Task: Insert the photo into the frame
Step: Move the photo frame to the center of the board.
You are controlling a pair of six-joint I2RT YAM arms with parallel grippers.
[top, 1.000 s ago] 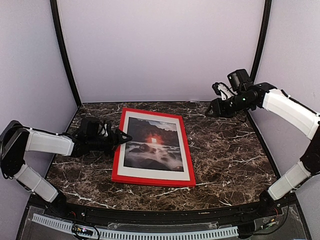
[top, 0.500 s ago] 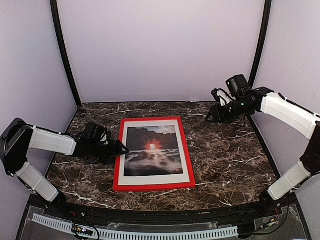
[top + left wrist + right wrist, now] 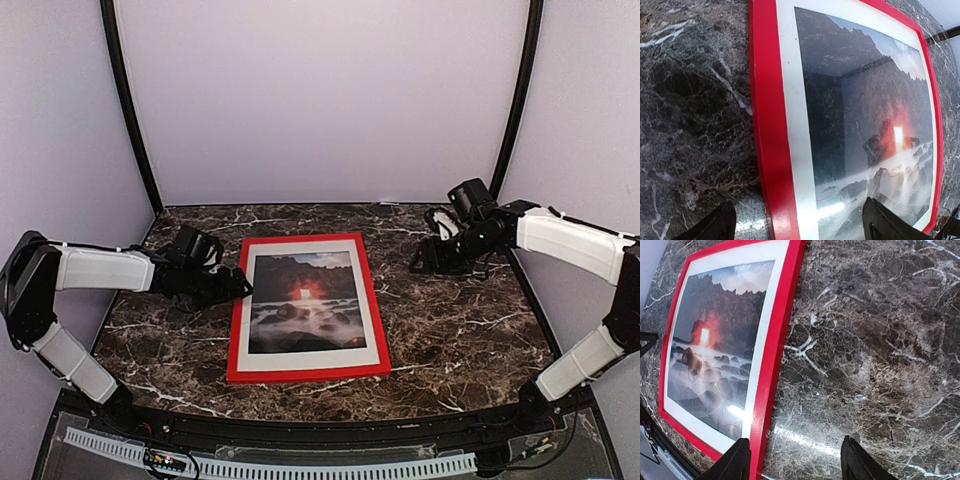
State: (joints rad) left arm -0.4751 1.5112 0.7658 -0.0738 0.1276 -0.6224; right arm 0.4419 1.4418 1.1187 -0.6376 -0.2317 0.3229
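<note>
Starting at the left gripper, its 2 fingers are seen spread wide with nothing held. 1 tip is placed over the table and the other over the glazed picture, so the left rail of the frame is straddled. Whether that rail is touched cannot be told. Such a low, side-on pose is judged suited to nudging or squaring the frame rather than lifting it.

The right gripper is likewise held wide and empty. It is hung over bare marble beside the right rail and apart from it, probably so that the frame is left undisturbed.

The photo is found already seated in the frame, behind the clear pane and bordered by a white mat. The frame is laid flat, red face up, near the middle of the table and between the 2 arms. By this layout the task is judged essentially complete.

The tabletop is a dark brown marble pattern veined in white, glossy enough for glare to be seen in both wrist views, so a light frame is judged likely to slide on it. The scene is enclosed by pale lilac walls with 2 black poles at the back corners. A corner of this enclosure is reflected in the pane.
</note>
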